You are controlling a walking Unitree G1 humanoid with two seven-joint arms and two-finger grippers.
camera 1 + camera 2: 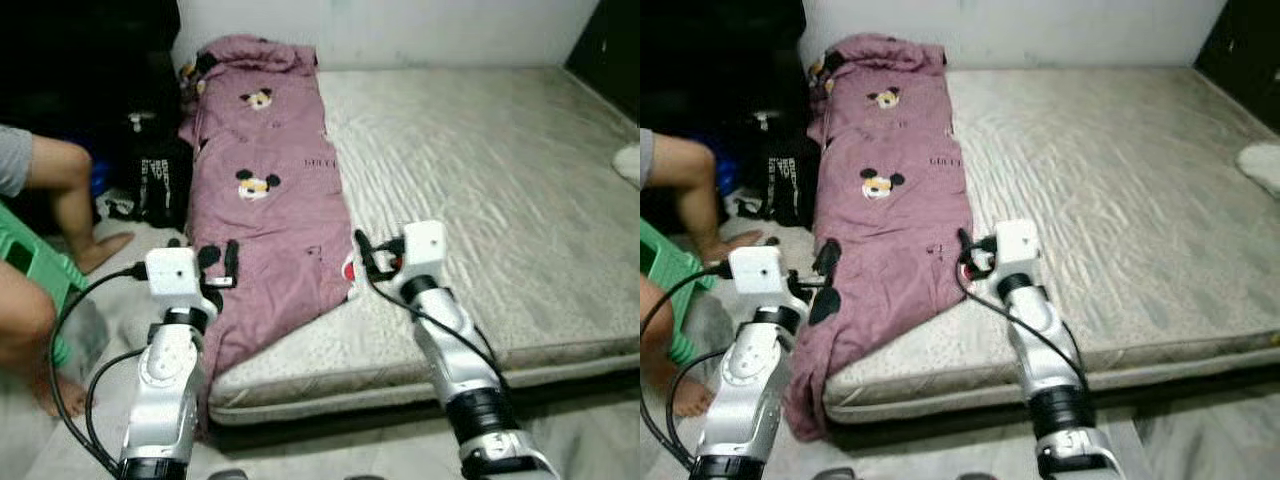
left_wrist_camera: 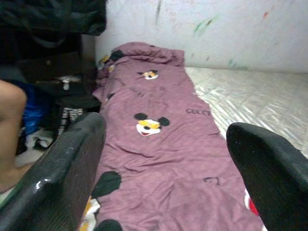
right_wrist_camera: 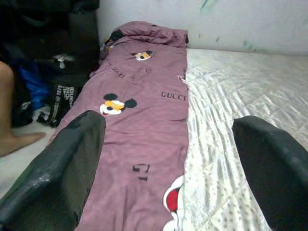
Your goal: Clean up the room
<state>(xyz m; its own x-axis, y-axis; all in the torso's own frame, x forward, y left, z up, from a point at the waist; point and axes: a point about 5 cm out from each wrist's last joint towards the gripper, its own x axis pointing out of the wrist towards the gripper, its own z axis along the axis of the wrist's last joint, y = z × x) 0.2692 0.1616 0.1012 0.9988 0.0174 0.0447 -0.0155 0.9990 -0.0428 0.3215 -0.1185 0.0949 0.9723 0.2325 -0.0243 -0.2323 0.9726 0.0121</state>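
Since both grippers are moving above the near end of the blanket (image 1: pixel 265 200), the step in hand looks like the start of a fold or a pull-up, nothing grabbed yet. The blanket, mauve with cartoon mice on it, is laid in one long strip down the left side of the mattress (image 1: pixel 500 180), bunched at the far end by the wall, with its near end draped over the front left corner toward the floor.

The left gripper (image 1: pixel 218 266) is over the blanket's left edge, the right gripper (image 1: pixel 372 256) just at its right edge. In the wrist views both sets of fingers are spread wide with only cloth seen between them, so nothing is held.

Next move, at a guess: both grippers get lowered onto the near corners and closed on the cloth, roughly level with each other so the strip isn't twisted.

Count: one blanket, one mattress, two grippers, one black bag (image 1: pixel 155 180) on the floor, one green stool (image 1: pixel 30 265), one person's legs (image 1: pixel 60 190) at the left.
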